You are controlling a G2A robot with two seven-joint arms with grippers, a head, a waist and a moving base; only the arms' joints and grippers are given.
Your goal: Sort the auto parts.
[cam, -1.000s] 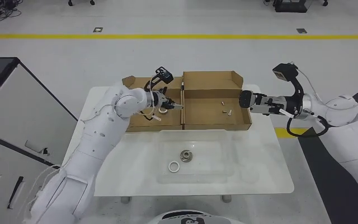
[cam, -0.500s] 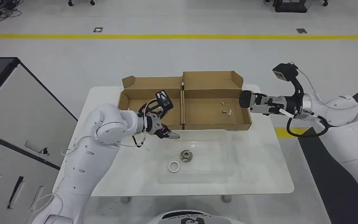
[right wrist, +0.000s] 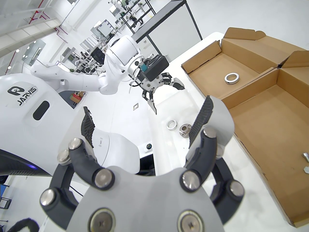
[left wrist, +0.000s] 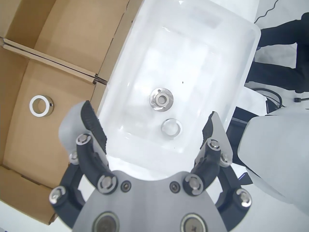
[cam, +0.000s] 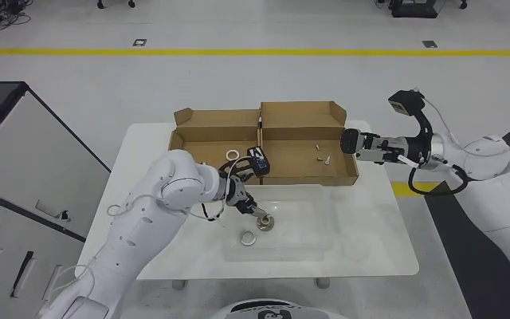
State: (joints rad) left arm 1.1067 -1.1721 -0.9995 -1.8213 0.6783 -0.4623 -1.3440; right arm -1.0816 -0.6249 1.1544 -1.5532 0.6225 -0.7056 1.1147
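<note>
A flanged hub and a loose ring lie just beside each other, apart, on the floor of the clear tray; these are the parts left to sort. The left claw hangs over that tray with its jaws spread wide and nothing between them; the left wrist view looks straight down on both parts, the ring nearer the jaws and the hub just past it.

Behind the tray stand two open cardboard boxes, side by side and touching; the left box holds one sorted ring, and the right box holds a few bolts. The right claw sits at the outer end of the right box, off to the side of the tray, also spread wide and empty. All of it rests on the white bench.

The step in hand looks like the reach for the next part. Though a like ring already lies in the left box, the hub seems the likely pick, since the left fingers are over it. The next move calls for lowering the left claw so its pads straddle one part alone, squarely enough that the smooth metal does not skate on the slick tray floor as the jaws close.
</note>
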